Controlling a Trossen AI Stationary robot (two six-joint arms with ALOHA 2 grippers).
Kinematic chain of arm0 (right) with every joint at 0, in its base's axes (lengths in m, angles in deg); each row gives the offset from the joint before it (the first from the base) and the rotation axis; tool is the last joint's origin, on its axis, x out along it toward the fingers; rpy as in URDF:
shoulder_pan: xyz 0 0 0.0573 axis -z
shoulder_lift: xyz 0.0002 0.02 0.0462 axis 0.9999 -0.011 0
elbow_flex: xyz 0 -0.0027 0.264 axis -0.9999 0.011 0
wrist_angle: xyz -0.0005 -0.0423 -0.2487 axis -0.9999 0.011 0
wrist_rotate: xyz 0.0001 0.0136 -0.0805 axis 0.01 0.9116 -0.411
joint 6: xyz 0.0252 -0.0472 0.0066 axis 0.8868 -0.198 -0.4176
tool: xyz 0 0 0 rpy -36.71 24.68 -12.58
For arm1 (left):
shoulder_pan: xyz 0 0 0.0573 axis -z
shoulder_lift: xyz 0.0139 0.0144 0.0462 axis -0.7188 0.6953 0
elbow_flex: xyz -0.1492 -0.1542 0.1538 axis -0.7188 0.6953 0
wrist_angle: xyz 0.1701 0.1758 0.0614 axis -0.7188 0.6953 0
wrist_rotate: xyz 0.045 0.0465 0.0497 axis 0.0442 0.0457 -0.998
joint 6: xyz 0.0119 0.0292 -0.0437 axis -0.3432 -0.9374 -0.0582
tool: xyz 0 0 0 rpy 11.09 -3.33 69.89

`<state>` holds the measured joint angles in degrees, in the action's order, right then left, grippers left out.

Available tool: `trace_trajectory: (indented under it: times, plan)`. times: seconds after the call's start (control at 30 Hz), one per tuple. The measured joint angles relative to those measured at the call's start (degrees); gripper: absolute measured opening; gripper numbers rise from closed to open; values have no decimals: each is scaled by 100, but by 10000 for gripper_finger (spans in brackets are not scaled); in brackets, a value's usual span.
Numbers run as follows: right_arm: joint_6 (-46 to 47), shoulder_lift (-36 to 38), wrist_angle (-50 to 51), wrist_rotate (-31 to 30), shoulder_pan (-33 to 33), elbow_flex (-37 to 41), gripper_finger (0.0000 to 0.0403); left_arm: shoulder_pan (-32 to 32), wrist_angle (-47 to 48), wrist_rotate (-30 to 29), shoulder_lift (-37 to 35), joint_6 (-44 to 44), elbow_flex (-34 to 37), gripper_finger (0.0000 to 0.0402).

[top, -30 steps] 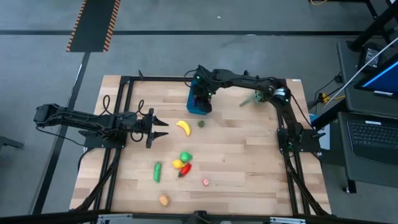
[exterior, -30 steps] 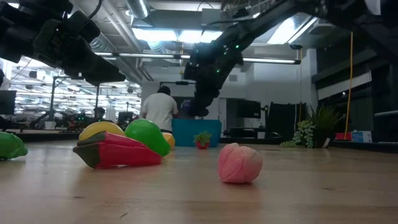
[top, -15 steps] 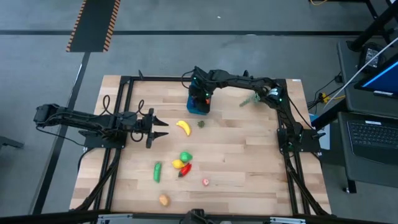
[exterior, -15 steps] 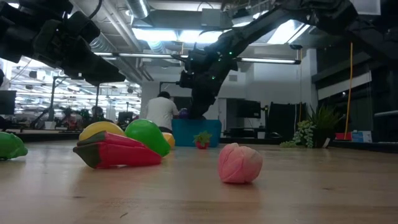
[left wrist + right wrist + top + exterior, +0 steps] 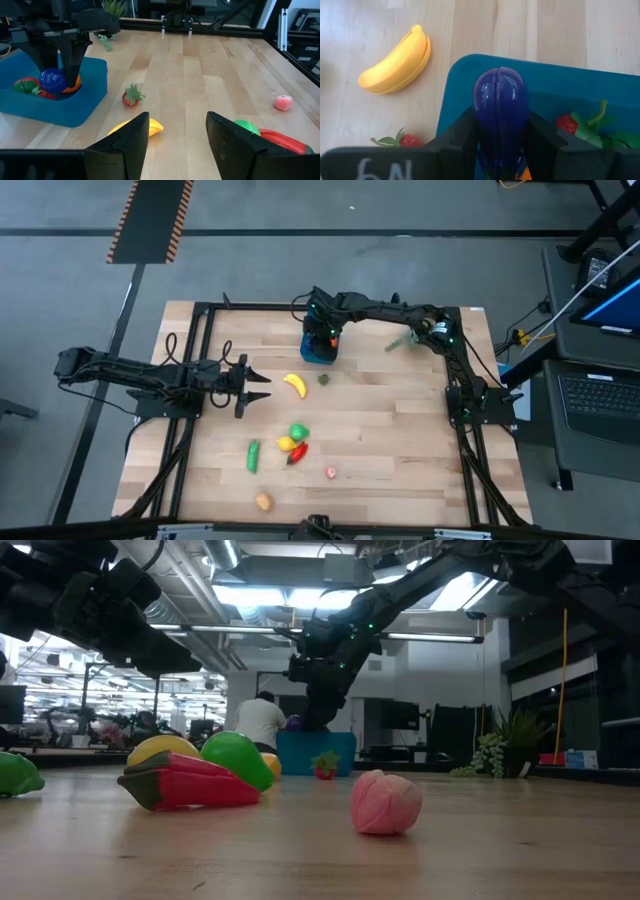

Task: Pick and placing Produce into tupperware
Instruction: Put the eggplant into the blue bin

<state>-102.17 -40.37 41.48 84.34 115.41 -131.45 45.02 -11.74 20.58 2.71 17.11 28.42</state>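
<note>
A grey concrete floor (image 5: 300,250) carries a black-and-orange hazard-striped mat (image 5: 150,220). Long ceiling strip lights (image 5: 260,597) brighten the open hall, where a potted green plant (image 5: 520,735) stands beside a dark wall (image 5: 600,690).

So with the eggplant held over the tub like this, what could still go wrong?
1. The right gripper grips the purple eggplant near the tub's edge rather than its middle; released here, it might clip the rim and roll out toward the banana.
2. The tub already holds a strawberry and something orange, so the eggplant could bounce off them.
3. Lowering further may shove the tub.
</note>
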Motion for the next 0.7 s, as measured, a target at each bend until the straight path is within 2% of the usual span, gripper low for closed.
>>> trace_trajectory:
  times: [0.17, 0.27, 0.7]
  plan:
    - [77, 0, 35, 19, -2, 2, 123, 0, 1, 0, 0, -1, 0, 190]
    - [84, 0, 75, 269, -57, 4, 123, -1, 1, 1, 0, 1, 0, 190]
    - [215, 2, 21, 140, -178, 9, 123, -2, 1, 2, 0, 126, 0, 190]
